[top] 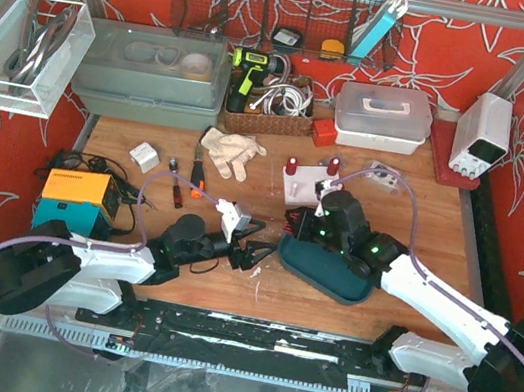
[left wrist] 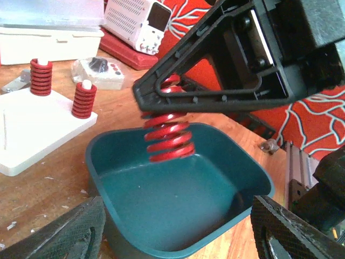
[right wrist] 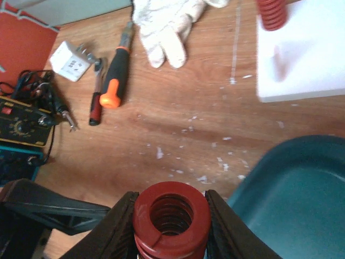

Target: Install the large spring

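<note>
Right tool (right wrist: 170,229) is clamping the large spring (left wrist: 168,139) upright, hanging it over the teal tray (left wrist: 108,156). The top coils are hiding behind the fingers, and the wrist view is cutting off the lower coils. Left tool (top: 255,254) is standing wide just beside the tray; its fingertips are in view, touching nothing. White block (left wrist: 32,124) is carrying two smaller springs on the tabletop, partly cut off.

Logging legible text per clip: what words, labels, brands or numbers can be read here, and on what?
No text can be read.
White bench power supply: front markings too blurred.
Black-and-yellow dial panel: markings too small.
White plug adapter: print too small.
</note>
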